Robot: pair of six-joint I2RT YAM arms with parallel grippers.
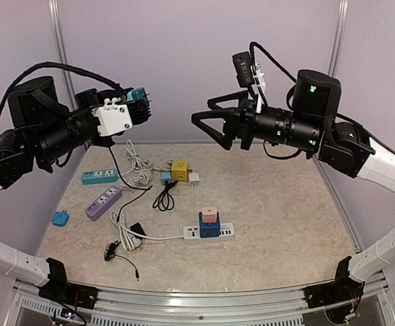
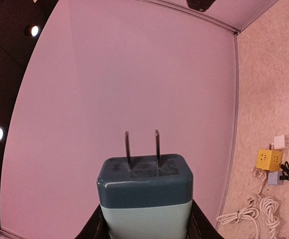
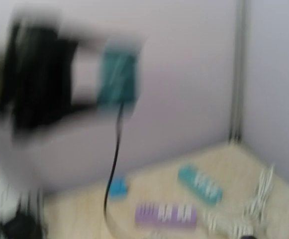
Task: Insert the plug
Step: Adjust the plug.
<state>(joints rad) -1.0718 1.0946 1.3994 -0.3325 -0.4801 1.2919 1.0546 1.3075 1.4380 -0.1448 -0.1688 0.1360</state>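
Against lilac walls (image 1: 183, 54), left claw (image 2: 144, 225) grips plug (image 2: 145, 186), prongs (image 2: 157, 149) horizontal rightward; right claw (image 1: 202, 110) wide.

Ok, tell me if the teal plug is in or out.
Out: the plug is midair in the left gripper, both prongs bare.

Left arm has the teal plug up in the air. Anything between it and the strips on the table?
Only its black cord, hanging down. The teal plug hangs in open air in the left gripper; the teal strip and purple strip lie uncovered below.
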